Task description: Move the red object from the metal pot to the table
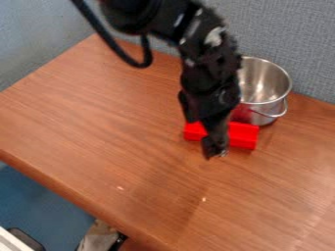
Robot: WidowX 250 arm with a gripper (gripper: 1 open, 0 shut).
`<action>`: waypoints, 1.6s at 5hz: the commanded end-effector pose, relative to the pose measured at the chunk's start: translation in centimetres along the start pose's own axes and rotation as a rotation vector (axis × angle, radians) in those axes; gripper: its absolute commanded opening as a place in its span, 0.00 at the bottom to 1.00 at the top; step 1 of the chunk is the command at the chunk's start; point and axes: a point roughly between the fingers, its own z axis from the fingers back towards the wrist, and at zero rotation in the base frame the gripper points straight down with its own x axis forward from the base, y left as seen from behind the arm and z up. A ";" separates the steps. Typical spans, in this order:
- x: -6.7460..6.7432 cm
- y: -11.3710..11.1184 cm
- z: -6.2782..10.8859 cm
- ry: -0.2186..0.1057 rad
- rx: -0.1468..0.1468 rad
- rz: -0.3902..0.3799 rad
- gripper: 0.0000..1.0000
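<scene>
The bright red, smooth rectangular block (pixel 233 136) lies flat on the brown, reddish wood-grain worktop (pixel 92 118), just in front of the small round shiny steel pot (pixel 256 88) and close against its near wall, whether touching cannot be told; the block is outside the pot, and its middle part is hidden behind the arm; the black robot arm (pixel 203 59) reaches in from the top of the view and slopes down across the pot's left side; its black gripper (pixel 215 149) points steeply down, its tip low in front of the block's middle part; the jaws look closed or nearly so and hold nothing; the pot sits upright near the worktop's far right edge, a small side handle showing at its lower right; a blue-grey wall (pixel 39 29) rises behind the worktop.
</scene>
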 end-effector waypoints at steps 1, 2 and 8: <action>3.2 0.4 1.1 -0.027 0.047 0.041 1.00; 4.6 -0.6 0.0 -0.048 0.039 0.074 1.00; 6.9 1.5 -2.7 -0.022 -0.032 0.152 1.00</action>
